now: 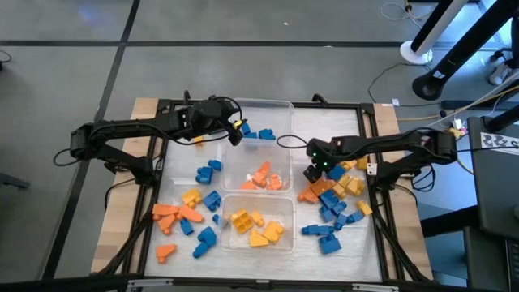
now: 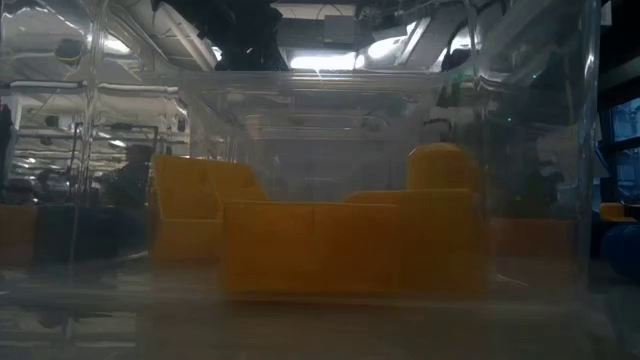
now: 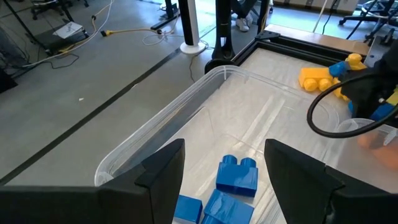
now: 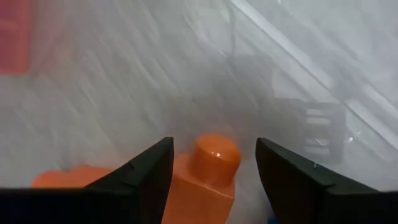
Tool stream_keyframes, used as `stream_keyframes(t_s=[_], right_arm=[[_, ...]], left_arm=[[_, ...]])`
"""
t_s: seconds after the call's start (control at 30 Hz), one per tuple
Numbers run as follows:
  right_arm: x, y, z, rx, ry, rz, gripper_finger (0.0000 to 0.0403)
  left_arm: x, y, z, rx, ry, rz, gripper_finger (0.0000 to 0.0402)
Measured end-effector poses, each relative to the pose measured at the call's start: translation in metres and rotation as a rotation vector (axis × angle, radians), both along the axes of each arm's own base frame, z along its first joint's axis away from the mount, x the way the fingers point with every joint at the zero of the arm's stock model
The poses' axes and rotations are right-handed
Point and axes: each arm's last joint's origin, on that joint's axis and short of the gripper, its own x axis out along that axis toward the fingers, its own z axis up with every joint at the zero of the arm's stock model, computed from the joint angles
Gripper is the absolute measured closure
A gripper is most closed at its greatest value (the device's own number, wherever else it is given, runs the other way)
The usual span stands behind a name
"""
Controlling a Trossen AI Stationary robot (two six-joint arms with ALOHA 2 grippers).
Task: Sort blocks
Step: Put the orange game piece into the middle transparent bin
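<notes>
3 clear tubs are set in a column down the middle of the surface (image 1: 146,109), 1 per colour, so that each block can be dropped among its like: blue blocks (image 1: 258,134) lie in the far tub (image 1: 280,105), orange blocks (image 1: 266,177) in the middle tub (image 1: 229,162), yellow blocks (image 1: 258,227) in the near tub (image 1: 288,203). Unsorted blocks are left scattered on both sides.

The left pincer (image 1: 237,134) is held over the far tub, its fingers spread and empty above the blue pieces, which suggests a release there. The left arm is stretched in from the left edge.

The right pincer (image 4: 211,168) is lowered at the right-hand pile, its fingers open on either side of an orange block (image 4: 208,171), not yet closed on it. The right arm is reached in from the right, bent down at the wrist.
</notes>
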Motion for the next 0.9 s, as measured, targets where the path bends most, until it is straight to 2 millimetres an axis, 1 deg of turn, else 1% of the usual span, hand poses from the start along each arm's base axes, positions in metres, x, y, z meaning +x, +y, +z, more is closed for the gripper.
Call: stream_keyframes(t_s=[0.2, 0.3, 0.37, 0.47, 0.73, 0.9], right_arm=[[0.002, 0.0, -0.009, 0.024, 0.045, 0.004, 0.0174], [0.002, 0.0, -0.011, 0.03, 0.053, 0.006, 0.0174], [0.003, 0.0, -0.011, 0.032, 0.055, 0.006, 0.0182], [0.002, 0.0, -0.012, 0.032, 0.059, 0.005, 0.0209], [0.001, 0.0, -0.012, 0.027, 0.068, 0.003, 0.0311], [0.002, 0.0, -0.012, 0.034, 0.063, 0.006, 0.0352]], left_arm=[[0.0, 0.0, 0.0, 0.0, 0.0, 0.0, 0.0192], [0.0, 0.0, 0.0, 0.0, 0.0, 0.0, 0.0192], [0.0, 0.0, 0.0, 0.0, 0.0, 0.0, 0.0192], [0.0, 0.0, 0.0, 0.0, 0.0, 0.0, 0.0192], [0.0, 0.0, 0.0, 0.0, 0.0, 0.0, 0.0192], [0.0, 0.0, 0.0, 0.0, 0.0, 0.0, 0.0192]])
